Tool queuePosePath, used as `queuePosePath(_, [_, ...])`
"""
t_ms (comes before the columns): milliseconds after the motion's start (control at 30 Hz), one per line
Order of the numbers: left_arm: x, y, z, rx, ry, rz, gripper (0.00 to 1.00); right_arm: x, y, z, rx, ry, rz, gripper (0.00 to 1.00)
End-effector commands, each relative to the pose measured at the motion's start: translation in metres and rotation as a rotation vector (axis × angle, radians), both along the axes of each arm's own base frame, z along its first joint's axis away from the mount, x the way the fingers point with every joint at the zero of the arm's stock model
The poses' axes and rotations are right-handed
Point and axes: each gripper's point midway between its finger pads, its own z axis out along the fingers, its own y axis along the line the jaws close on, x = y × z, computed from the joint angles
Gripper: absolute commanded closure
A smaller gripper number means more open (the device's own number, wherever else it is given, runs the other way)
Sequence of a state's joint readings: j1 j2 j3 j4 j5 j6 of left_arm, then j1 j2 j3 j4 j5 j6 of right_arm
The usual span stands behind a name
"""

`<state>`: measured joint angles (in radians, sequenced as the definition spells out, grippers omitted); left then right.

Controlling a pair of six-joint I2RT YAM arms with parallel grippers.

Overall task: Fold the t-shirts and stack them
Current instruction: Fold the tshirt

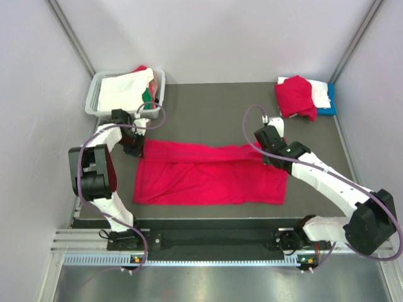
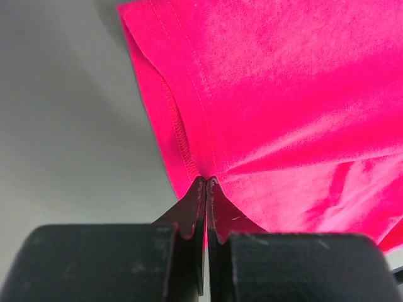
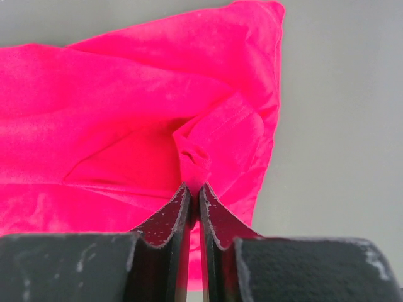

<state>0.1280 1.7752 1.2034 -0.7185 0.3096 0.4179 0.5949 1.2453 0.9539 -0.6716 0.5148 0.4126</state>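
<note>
Red t-shirt lies spread wide across the middle of the dark bench, its far edge folded toward the near side. A pale tub of crumpled clothes sits at the far left corner, and a small pile of shirts, red on white and blue, at the far right. The left hand is clamped on the shirt's far-left edge, the right hand on a pinch of cloth at the far-right edge.

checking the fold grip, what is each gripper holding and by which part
Both are shut on the red shirt: the left gripper pinches its hemmed far-left corner, the right gripper a bunched fold at its far-right edge.
</note>
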Motion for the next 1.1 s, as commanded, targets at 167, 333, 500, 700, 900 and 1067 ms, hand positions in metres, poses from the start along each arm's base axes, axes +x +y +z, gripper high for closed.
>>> queuePosePath(167, [0.009,-0.004,0.048,-0.016,-0.083,-0.018,1.00,-0.044,0.013,-0.021,0.032,0.100,0.053,0.92])
queuePosePath(333, [0.016,-0.010,0.080,-0.088,-0.106,-0.027,1.00,-0.075,0.035,-0.056,0.097,0.207,0.092,0.86])
queuePosePath(500, [0.018,-0.010,0.108,-0.155,-0.128,-0.015,1.00,-0.098,0.053,-0.077,0.126,0.284,0.123,0.41])
queuePosePath(700, [0.014,-0.011,0.111,-0.160,-0.131,-0.022,1.00,-0.089,0.053,-0.065,0.060,0.256,0.143,0.00])
queuePosePath(900, [0.008,-0.011,0.104,-0.157,-0.112,-0.023,1.00,-0.028,0.044,-0.014,0.008,0.067,0.097,0.00])
queuePosePath(1067, [0.000,-0.008,0.102,-0.130,-0.104,-0.042,0.95,0.007,0.033,-0.011,0.032,0.021,0.029,0.00])
